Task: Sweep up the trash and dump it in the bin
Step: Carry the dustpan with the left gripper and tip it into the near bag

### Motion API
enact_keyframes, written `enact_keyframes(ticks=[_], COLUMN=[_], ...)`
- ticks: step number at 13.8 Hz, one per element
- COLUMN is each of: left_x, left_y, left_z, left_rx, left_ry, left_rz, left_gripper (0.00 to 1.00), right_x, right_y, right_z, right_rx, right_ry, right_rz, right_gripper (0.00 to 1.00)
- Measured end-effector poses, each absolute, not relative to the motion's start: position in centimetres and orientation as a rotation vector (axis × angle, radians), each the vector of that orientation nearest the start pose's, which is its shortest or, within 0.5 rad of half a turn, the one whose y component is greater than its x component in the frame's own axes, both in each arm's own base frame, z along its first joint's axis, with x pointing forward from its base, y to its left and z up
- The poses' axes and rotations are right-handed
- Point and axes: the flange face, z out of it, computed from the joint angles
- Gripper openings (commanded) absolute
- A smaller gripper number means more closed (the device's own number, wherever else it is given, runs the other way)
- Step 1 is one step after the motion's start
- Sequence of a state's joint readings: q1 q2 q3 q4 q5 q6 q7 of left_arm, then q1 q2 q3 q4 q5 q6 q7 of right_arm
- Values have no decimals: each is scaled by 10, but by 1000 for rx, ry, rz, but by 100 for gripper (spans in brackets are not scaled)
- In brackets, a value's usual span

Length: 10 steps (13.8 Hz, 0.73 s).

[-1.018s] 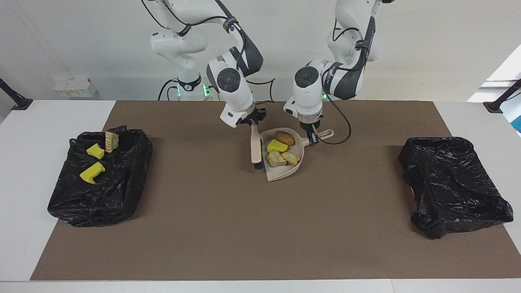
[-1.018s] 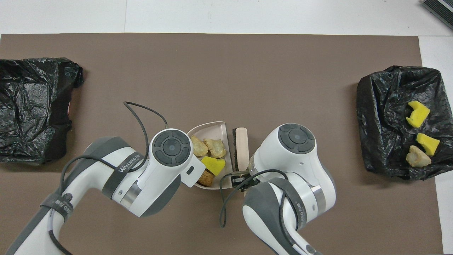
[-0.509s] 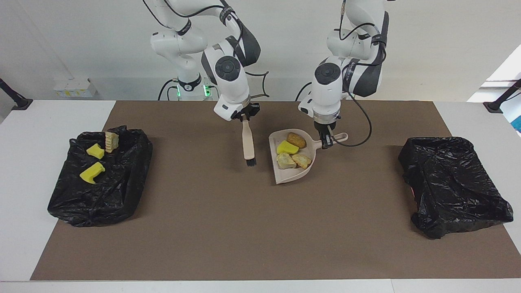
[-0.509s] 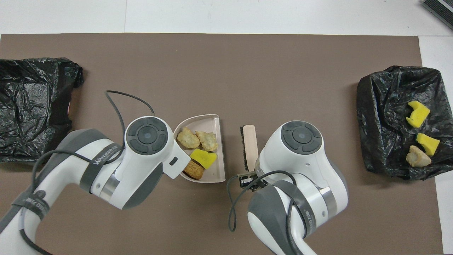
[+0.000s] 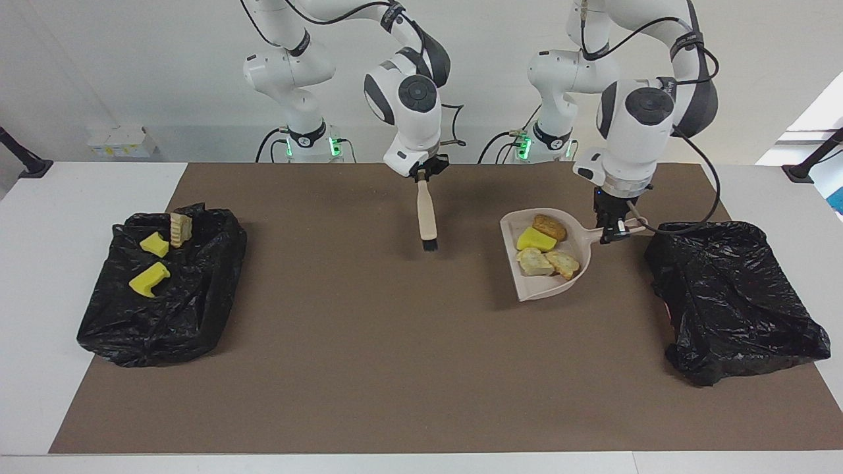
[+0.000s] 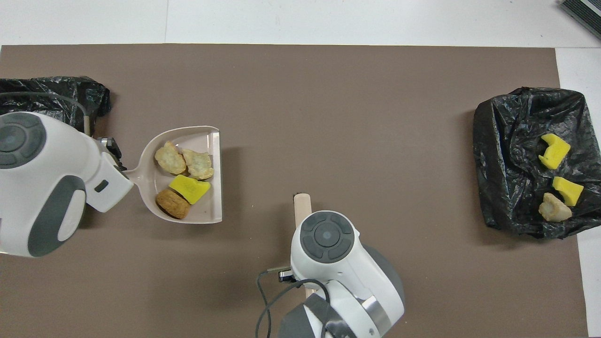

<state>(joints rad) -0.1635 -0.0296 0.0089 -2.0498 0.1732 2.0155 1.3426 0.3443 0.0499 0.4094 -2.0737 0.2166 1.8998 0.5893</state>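
My left gripper (image 5: 616, 232) is shut on the handle of a beige dustpan (image 5: 527, 280), holding it above the mat beside the black-lined bin (image 5: 731, 296) at the left arm's end. In the dustpan (image 6: 206, 216) lies trash: a yellow sponge chunk (image 5: 535, 238), a brown piece (image 5: 550, 227) and two tan pieces (image 5: 533, 262). My right gripper (image 5: 425, 175) is shut on a beige brush (image 5: 427, 214), which hangs bristles down over the middle of the mat. In the overhead view the right wrist covers that gripper, and only the brush (image 6: 302, 206) tip shows.
A second black-lined bin (image 5: 191, 316) stands at the right arm's end and holds two yellow chunks (image 6: 555, 151) and a tan piece (image 6: 554, 208). The brown mat (image 5: 369, 368) covers the table between the two bins.
The left arm has lifted the loaded dustpan and carried it toward the bin at its own end. The right arm has raised the brush off the mat, away from the dustpan.
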Motion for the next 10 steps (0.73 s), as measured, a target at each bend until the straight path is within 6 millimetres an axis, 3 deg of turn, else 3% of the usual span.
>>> enact_keyframes(ticks=[6,7,8,10], left_x=[543,545,547,551], left_y=[75,98,123,172], left_z=[460,466,473,486], left_rx=[-2318,-2343,-2362,-2376], left_ry=[1912,1858,1807,1760], left_rz=[129,107,83,32], left_gripper=[0,0,0,0], right_x=[332,329,328,331], right_y=[429,433,434,432], right_z=[341,332,329,329], right_rx=[-3137,-3142,-3146,-3155], right_ry=[-87,-84,-85,-87], right_rz=[444,441,441,434], right_gripper=[0,38,99,100])
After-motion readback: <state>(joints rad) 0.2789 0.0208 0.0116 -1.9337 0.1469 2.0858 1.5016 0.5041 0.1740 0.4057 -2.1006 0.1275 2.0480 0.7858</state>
